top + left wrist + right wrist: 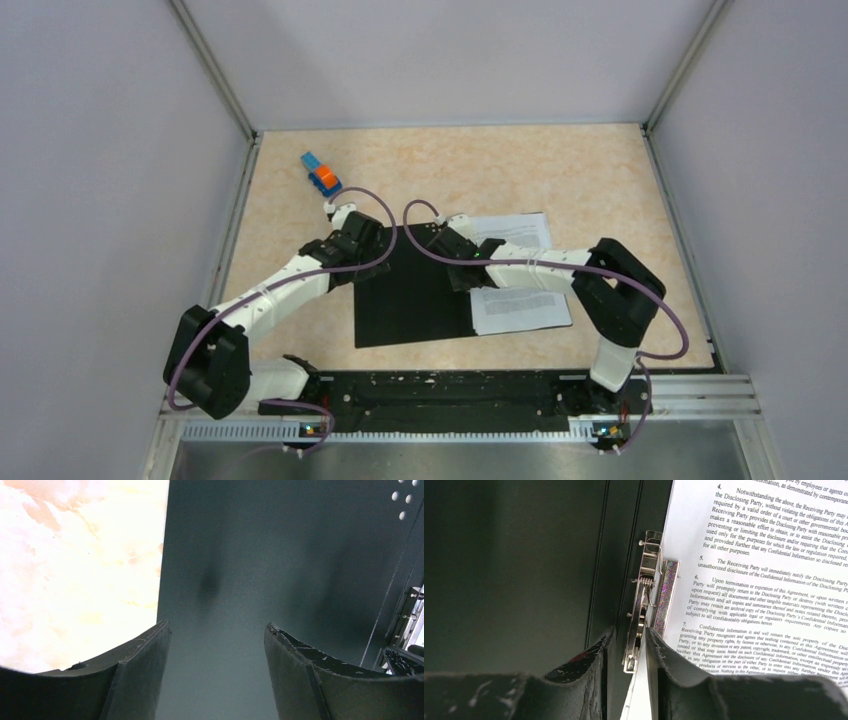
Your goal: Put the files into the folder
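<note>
The folder (pixel 410 300) lies open on the table, black inside up. In the left wrist view its left flap (pixel 280 555) fills most of the frame, with white dots at the top right. The files (pixel 520 300) lie on the folder's right half, printed side up, and show in the right wrist view (pixel 764 570). The metal spine clip (pixel 644 605) runs beside their left edge. My right gripper (pixel 630 632) is nearly closed, with the clip's lever end between its fingertips; it sits over the spine (pixel 447 240). My left gripper (pixel 217 627) is open and empty over the left flap (pixel 368 240).
A small blue-and-orange toy block (pixel 321 175) lies at the back left of the beige table (pixel 600 180). Grey walls enclose the table on three sides. A metal rail (pixel 700 395) runs along the near edge by the arm bases.
</note>
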Action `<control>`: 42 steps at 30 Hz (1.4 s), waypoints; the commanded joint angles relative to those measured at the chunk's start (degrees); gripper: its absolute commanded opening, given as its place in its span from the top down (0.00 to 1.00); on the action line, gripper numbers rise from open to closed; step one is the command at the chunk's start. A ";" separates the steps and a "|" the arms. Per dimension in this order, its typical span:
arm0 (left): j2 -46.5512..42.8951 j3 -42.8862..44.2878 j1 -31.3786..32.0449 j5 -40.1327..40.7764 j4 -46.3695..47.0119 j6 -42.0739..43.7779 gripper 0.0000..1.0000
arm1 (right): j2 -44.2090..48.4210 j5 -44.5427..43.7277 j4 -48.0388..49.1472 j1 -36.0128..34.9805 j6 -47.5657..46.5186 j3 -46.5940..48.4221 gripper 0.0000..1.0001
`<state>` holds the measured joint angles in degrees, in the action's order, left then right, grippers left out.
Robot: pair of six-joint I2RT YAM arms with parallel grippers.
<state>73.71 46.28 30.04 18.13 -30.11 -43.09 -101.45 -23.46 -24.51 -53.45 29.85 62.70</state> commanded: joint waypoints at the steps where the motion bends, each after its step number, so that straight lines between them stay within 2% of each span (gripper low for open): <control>1: -1.65 0.04 -0.62 -1.62 0.45 1.49 0.26 | -1.56 -2.34 1.15 0.14 0.65 2.39 0.73; 32: -1.28 -3.40 -1.56 -3.67 2.19 0.08 0.27 | -5.33 -2.88 3.02 3.08 -1.24 6.59 0.75; 40: -1.41 -3.76 -1.71 -3.08 2.15 -0.14 0.27 | -7.80 -2.40 2.54 3.09 -0.35 6.78 0.83; 42: -1.54 -4.06 -1.87 -2.89 2.37 0.01 0.26 | -8.21 -2.33 2.58 3.08 -0.24 6.74 0.88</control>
<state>73.60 43.07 28.64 14.39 -29.54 -42.96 -107.63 -26.00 -22.33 -50.72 29.02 67.99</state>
